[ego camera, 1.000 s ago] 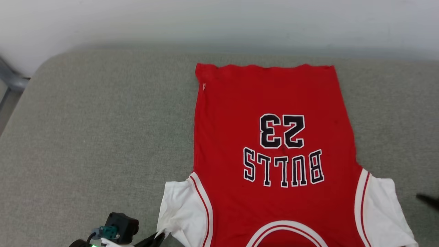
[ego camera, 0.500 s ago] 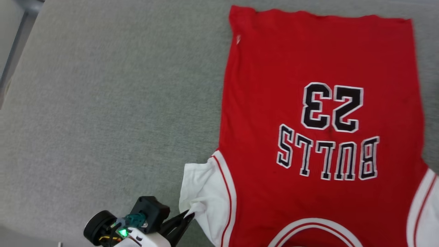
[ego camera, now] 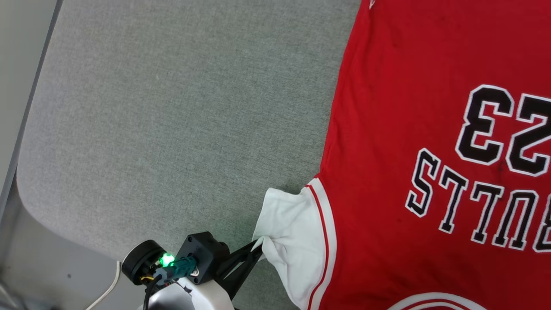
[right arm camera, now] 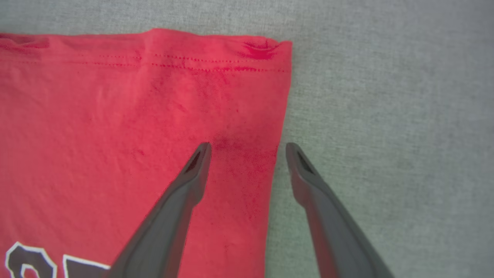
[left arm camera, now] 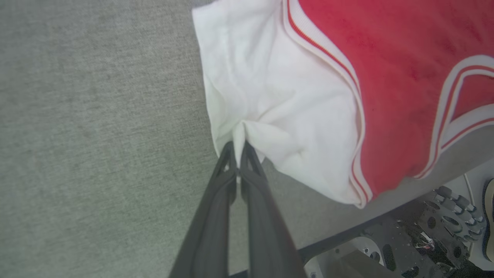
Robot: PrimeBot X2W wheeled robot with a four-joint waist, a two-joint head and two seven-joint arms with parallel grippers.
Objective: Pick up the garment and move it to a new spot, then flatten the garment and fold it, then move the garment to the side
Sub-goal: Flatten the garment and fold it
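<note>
Left gripper point(left arm camera: 238, 148) clenched on bunched edge of white sleeve point(left arm camera: 278, 96) of garment point(left arm camera: 386, 58). Right gripper point(right arm camera: 248, 146) stood spread wide; garment's red side edge lay between fingertips, grey cushion point(right arm camera: 386, 116) past outer finger.

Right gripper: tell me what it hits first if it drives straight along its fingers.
Probably the jersey near its hem: the open right gripper straddles its side edge, grey cushion beyond. Height unclear.

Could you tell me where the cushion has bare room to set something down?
The widest bare patch runs from the rounded left edge of the cushion to the jersey. A smaller strip lies past the hem corner where the right gripper hangs open. It is crowded where the left gripper pinches the white sleeve.
</note>
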